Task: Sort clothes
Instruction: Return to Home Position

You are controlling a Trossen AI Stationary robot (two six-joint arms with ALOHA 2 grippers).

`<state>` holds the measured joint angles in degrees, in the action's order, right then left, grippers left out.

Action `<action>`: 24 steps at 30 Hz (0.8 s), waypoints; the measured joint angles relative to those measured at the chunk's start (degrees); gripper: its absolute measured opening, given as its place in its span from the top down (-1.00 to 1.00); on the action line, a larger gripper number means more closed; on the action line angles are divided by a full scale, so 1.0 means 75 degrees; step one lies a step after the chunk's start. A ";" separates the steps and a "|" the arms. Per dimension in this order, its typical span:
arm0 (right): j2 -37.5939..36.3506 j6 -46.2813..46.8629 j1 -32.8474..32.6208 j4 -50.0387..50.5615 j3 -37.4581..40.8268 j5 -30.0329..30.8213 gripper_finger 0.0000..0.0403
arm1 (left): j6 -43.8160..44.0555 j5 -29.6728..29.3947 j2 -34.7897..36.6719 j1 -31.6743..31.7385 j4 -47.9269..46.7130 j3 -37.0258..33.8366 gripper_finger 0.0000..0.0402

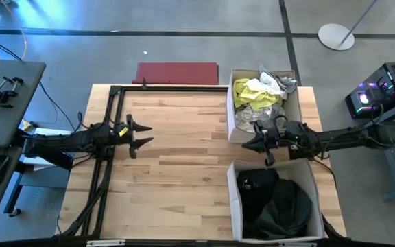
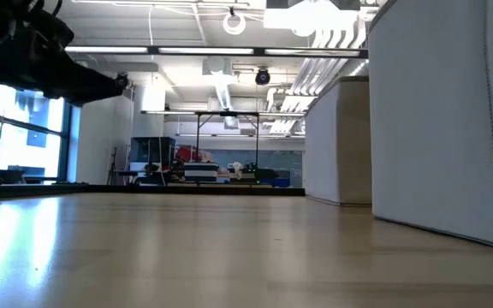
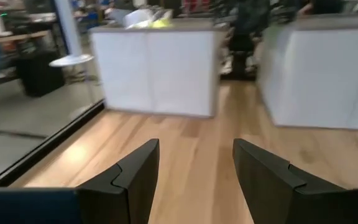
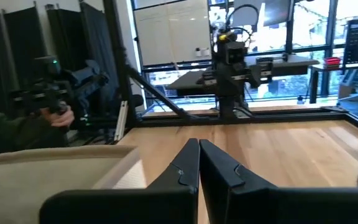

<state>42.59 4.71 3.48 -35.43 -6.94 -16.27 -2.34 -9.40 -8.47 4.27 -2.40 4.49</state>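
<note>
Light clothes, neon yellow (image 1: 249, 91), white and grey, lie heaped in the far white box (image 1: 230, 113). Dark clothes (image 1: 280, 204) fill the near white box (image 1: 233, 199). The yellow cloth also shows over the far box's rim in the left wrist view (image 3: 159, 23). My right gripper (image 1: 245, 145) is shut and empty. It hovers over the gap between the two boxes, at their left ends. My left gripper (image 1: 145, 135) is open and empty, over the table's left part, pointing toward the boxes.
A flat red mat (image 1: 177, 72) lies past the table's far edge. A black frame (image 1: 108, 123) runs along the table's left and far sides. A person (image 4: 17, 130) shows beyond the table's near side. Bare wood (image 1: 184, 158) lies between the grippers.
</note>
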 joint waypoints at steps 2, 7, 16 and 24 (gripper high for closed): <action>0.0000 -0.0081 -0.0092 0.0009 0.0005 0.0087 1.00 | -0.0036 -0.0345 0.0209 0.0000 -0.0314 0.0000 0.03; 0.0000 -0.0266 -0.0172 -0.0004 0.0015 0.0253 1.00 | -0.0148 -0.0179 0.0840 0.0006 -0.0129 -0.0224 0.03; 0.0003 -0.0302 -0.0172 -0.0149 0.0091 0.0289 1.00 | -0.0350 0.0549 0.1051 0.0029 0.0405 -0.0475 0.03; 0.0001 -0.0042 -0.0172 -0.1395 0.0799 0.0470 1.00 | -0.0310 0.0633 0.1019 0.0029 0.0391 -0.0475 0.03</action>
<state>42.60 4.40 2.20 -45.89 -0.95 -12.74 -4.67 -4.64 -0.83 4.49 0.53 0.93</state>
